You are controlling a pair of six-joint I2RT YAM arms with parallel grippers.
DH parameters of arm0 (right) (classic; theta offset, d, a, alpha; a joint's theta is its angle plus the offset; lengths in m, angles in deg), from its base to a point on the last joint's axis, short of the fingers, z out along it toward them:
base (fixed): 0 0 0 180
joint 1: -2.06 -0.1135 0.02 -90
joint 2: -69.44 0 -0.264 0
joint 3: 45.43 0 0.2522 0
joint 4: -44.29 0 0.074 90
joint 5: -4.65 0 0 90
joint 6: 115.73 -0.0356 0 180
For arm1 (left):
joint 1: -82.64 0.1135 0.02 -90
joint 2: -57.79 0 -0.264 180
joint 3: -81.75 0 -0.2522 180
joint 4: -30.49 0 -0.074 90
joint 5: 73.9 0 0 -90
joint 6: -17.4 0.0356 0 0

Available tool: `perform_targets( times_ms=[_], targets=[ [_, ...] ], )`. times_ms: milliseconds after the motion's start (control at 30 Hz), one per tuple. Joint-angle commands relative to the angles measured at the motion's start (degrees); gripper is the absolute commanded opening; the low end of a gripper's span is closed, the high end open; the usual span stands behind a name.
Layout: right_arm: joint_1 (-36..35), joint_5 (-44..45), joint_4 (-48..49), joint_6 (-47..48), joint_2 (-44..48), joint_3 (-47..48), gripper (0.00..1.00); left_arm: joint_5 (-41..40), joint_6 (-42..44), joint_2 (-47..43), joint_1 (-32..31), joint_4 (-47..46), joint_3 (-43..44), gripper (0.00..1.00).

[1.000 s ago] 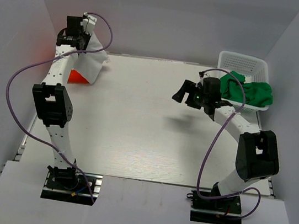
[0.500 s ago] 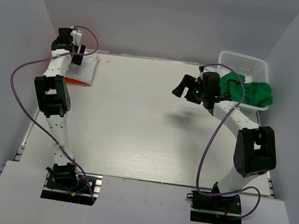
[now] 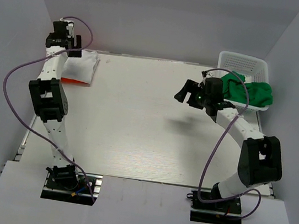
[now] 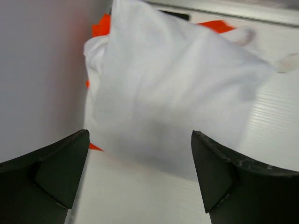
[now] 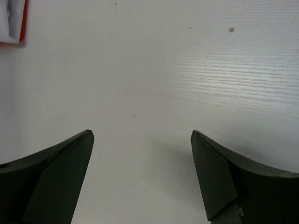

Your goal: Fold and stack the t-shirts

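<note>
hovering over the ten o'clock corner of the table, the left gripper is holding its fingers wide apart with nothing between them. it is looking down on the white t-shirt, which is lying folded on top of the orange t-shirt. the green t-shirt is sitting bunched in the basket at two o'clock, spilling over the near rim. the right gripper is hanging over bare tabletop at the basket's nine o'clock side, fingers likewise spread and empty.

judging from this, two shirts are already stacked, and fetching the green one is the step in hand. doing it well probably means the right gripper reaching towards three o'clock and pinching an outer edge of the cloth rather than the middle of the wad. it then means lifting high enough that the light mesh basket is not coming along, and laying the shirt flat at the table's centre, where both arms are reaching. the left arm should be leaving the stack without dragging the white layer.

the orange shirt is showing only as slivers, so its fold is hidden. the green shirt's collar and sleeves are not making themselves out, and the white shirt's far corner is blurring in the left wrist view.
</note>
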Motion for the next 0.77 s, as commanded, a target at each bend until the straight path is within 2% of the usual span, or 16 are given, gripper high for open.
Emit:
perform_targets(
  times_ms=[0,33,67,100,133,200,233,300,333,400,433,567,733],
  targets=[
    [-0.2,0.43,4.67,0.09,5.24,-4.07,0.9,6.45,-11.15,-15.2,-2.3,-1.25,-6.42,1.0],
    [-0.11,0.52,4.85,0.0,5.94,-4.88,0.9,8.29,-13.87,-22.1,-3.17,-4.15,-15.76,1.0],
    [-0.02,0.35,5.64,-0.17,7.6,-7.24,0.9,12.57,-17.46,-26.08,-4.57,-11.22,-21.34,1.0],
    [-0.02,0.44,5.82,-0.35,7.96,-8.05,0.9,13.49,-19.5,-29.95,-5.63,-14.34,-26.96,1.0],
    [-0.11,-0.35,6.26,-0.44,9.18,-9.97,0.9,15.76,-22.74,-37.39,-6.68,-17.33,-37.63,1.0],
    [-0.11,-0.62,7.4,-0.7,10.85,-12.69,0.9,17.1,-24.78,-44.11,-10.19,-24.7,-47.54,1.0],
    [0.06,-0.53,8.19,-0.7,12.43,-14.8,0.9,17.1,-25.93,-47.1,-11.6,-26.31,-56.2,1.0],
    [0.06,0.96,10.37,-1.14,14.11,-17.27,0.9,20.34,-29.44,-54.81,-15.28,-29.3,-64.25,1.0],
    [0.06,1.75,10.91,-1.14,15.51,-20.15,0.9,21.74,-30.93,-57.48,-16.35,-34.97,-73.16,1.0],
    [-0.2,1.5,14.93,-2.02,17.62,-22.11,0.9,26.67,-35.49,-62.4,-18.63,-42.37,-85.39,1.0],
    [-0.2,1.23,15.92,-2.28,18.07,-25.25,0.9,27.64,-35.52,-65.38,-19.26,-44.93,-87.29,1.0],
    [-0.2,2.1,18.82,-3.07,20.79,-29.4,0.9,21.58,-35.0,-66.12,-21.2,-36.79,-86.79,1.0],
    [-0.37,1.58,21.03,-2.46,23.87,-31.52,0.9,20.35,-34.99,-68.05,-22.34,-39.16,-87.49,1.0]
  ],
)
